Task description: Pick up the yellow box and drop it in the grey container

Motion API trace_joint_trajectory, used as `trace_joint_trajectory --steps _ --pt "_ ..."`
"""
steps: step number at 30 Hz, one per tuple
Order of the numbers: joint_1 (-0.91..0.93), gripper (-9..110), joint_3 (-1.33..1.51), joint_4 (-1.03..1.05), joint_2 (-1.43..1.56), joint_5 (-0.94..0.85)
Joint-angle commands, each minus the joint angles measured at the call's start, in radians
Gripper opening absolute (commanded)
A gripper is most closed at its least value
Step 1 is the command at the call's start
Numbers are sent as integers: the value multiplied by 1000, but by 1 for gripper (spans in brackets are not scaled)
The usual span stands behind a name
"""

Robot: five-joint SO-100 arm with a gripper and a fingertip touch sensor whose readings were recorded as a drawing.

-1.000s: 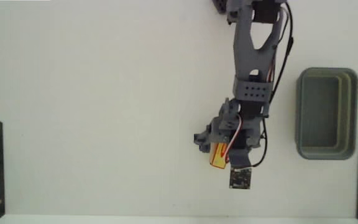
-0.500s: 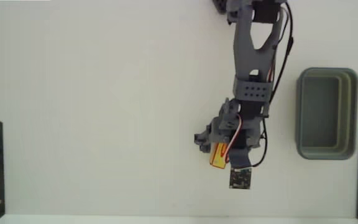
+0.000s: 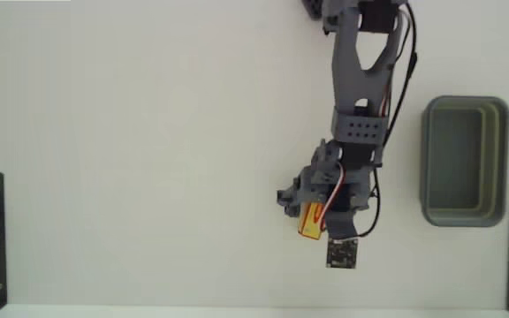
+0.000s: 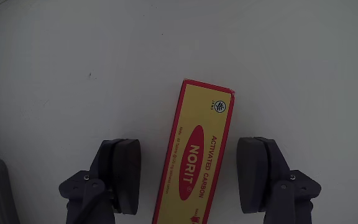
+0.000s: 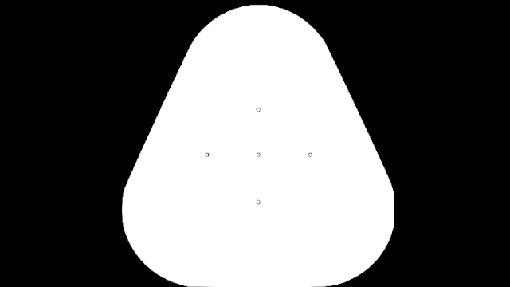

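The gripper (image 4: 191, 177) hangs with jaws apart, the Norit activated carbon box (image 4: 194, 158) lying between them on the white table (image 4: 73, 62), touching neither. Because it sits slightly skewed in the wrist view, closing could twist it or let it slip free, well short of the grey container (image 3: 463, 162).

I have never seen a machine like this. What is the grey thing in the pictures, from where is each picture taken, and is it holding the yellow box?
The grey thing is a small robot arm standing on a white table. At its end is a gripper, a kind of two-finger hand.

One picture comes from a fixed camera looking straight down on the table. The other comes from a camera on the arm's wrist, so it looks along the two dark fingers.

Two things lie on the table. The yellow box is a flat carton with a red oval mark. The grey container is an empty tub at the right in the fixed view.

Nothing is held yet. In the wrist view the fingers stand open, one on each side of the box, with a gap on both sides. The box lies flat on the table.
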Motion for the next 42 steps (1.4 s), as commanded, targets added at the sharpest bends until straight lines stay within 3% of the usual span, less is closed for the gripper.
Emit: trace_joint_trajectory --steps 1,42 --pt "9 93 -2 -12 24 5" --pt "9 82 -2 -12 24 5"
